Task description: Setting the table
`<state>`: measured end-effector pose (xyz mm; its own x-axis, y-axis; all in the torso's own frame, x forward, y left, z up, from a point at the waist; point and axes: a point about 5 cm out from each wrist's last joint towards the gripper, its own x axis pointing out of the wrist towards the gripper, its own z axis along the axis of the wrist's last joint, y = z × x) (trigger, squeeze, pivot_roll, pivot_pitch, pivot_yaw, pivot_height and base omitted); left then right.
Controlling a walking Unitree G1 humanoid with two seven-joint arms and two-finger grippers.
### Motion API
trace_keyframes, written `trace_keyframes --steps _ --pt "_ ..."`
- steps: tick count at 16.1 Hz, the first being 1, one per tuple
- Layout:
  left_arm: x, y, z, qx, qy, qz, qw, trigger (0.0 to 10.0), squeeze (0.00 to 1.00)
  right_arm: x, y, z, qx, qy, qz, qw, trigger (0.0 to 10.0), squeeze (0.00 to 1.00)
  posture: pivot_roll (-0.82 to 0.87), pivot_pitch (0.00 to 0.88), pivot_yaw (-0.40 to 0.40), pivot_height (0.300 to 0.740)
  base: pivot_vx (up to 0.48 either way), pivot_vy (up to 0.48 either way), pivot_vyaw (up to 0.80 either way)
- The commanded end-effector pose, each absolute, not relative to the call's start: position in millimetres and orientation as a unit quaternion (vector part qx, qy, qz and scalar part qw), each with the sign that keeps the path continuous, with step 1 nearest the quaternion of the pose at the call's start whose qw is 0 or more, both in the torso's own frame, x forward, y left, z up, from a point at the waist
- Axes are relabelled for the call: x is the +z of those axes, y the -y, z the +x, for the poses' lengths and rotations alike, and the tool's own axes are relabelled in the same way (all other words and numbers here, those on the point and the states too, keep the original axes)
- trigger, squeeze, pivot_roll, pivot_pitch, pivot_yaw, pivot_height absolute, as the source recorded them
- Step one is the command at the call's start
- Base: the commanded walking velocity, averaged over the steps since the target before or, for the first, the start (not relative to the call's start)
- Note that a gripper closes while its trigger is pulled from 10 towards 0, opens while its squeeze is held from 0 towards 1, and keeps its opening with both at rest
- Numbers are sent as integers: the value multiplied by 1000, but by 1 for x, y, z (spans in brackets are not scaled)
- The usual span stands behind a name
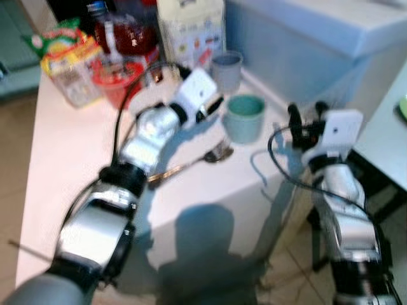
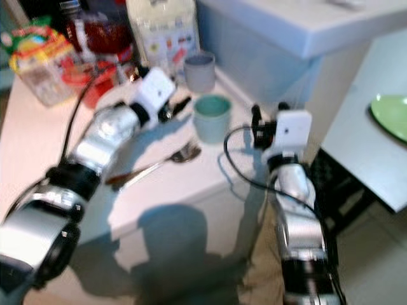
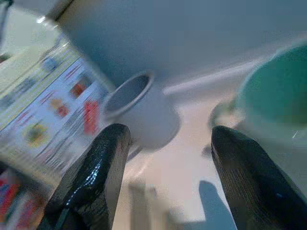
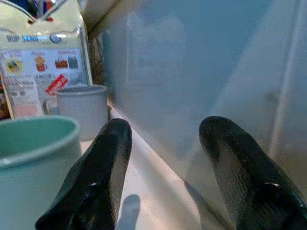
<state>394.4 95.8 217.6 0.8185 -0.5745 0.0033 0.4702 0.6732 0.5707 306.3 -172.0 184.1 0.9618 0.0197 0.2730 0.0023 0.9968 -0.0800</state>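
Two arms over a white worktop (image 1: 63, 159) with cups and a spoon.

The left hand (image 1: 213, 107) hovers fingers apart between the grey cup (image 1: 226, 68) and the green cup (image 1: 245, 117), holding nothing. The right hand (image 1: 304, 117) hangs off the worktop's edge just beside the green cup, fingers apart and empty. A spoon (image 1: 200, 159) lies near the green cup, under the left arm.
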Motion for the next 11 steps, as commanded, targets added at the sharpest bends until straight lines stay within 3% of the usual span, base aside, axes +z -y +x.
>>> trace_keyframes --steps 1,6,11 --pt "216 -108 396 -279 78 299 909 10000 0 186 172 307 2 137 -34 990 10000 0 -32 0 102 740 0 0 0" --pt "222 -116 401 -290 61 349 889 10000 0 187 170 307 4 135 -30 990 10000 0 -29 0 101 740 0 0 0" --pt "224 -131 401 -341 20 417 842 10000 0 197 168 308 9 144 -15 989 10000 0 -30 0 110 740 0 0 0"
